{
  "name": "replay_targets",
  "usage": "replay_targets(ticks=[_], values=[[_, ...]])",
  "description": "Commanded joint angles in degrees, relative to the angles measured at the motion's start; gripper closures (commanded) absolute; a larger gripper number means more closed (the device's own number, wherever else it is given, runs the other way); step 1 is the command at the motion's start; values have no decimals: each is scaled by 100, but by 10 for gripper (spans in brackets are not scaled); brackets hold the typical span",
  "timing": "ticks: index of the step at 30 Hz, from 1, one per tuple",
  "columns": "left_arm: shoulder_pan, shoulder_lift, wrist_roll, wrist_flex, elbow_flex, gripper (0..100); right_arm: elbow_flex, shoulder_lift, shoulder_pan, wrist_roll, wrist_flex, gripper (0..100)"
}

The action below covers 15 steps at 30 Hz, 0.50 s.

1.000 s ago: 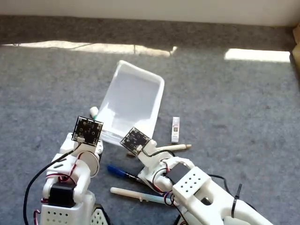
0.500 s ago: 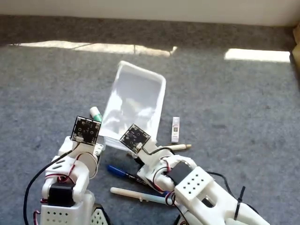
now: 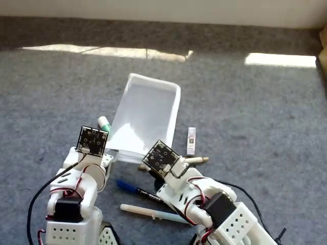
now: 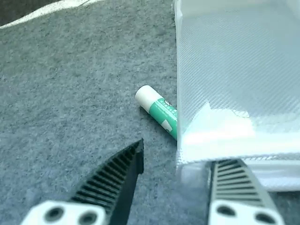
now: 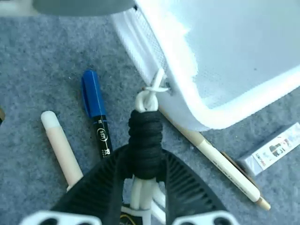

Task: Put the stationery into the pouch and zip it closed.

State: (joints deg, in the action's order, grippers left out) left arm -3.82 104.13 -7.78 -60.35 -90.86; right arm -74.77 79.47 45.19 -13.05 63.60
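The white mesh pouch (image 3: 148,115) lies on the grey carpet with its open end toward the arms. My right gripper (image 5: 145,157) is shut on the black zip pull (image 5: 145,138), which a white cord ties to the pouch (image 5: 234,56) rim. My left gripper (image 4: 180,154) is open, its fingers on either side of the near pouch corner (image 4: 225,136). A green glue stick (image 4: 159,110) lies against the pouch side. A blue marker (image 5: 96,112), a cream pen (image 5: 61,150), a second cream pen (image 5: 220,168) and a small box (image 5: 274,147) lie loose on the carpet.
Both arms (image 3: 76,199) (image 3: 204,204) crowd the near edge of the carpet. The glue stick (image 3: 104,122) lies left of the pouch and the small box (image 3: 191,141) right of it. Open carpet stretches to the far right and left.
My right gripper has risen a little with the zip pull. The pouch has shifted and turned a little, uncovering more of the glue stick. The left arm has barely moved.
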Motion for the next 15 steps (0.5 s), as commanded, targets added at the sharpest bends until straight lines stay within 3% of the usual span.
replay_targets(ticks=[1, 4, 10, 15], values=[[-22, 22, 9, 325, -4, 773, 444, 426, 57, 44, 207, 983], [-4, 22, 9, 343, -4, 797, 444, 637, 57, 44, 365, 983], [505, 22, -26, 396, 119, 983, 400, 1024, 31, 123, 400, 945], [646, 22, 0, 343, 418, 993, 391, 1534, 13, 589, 365, 893]])
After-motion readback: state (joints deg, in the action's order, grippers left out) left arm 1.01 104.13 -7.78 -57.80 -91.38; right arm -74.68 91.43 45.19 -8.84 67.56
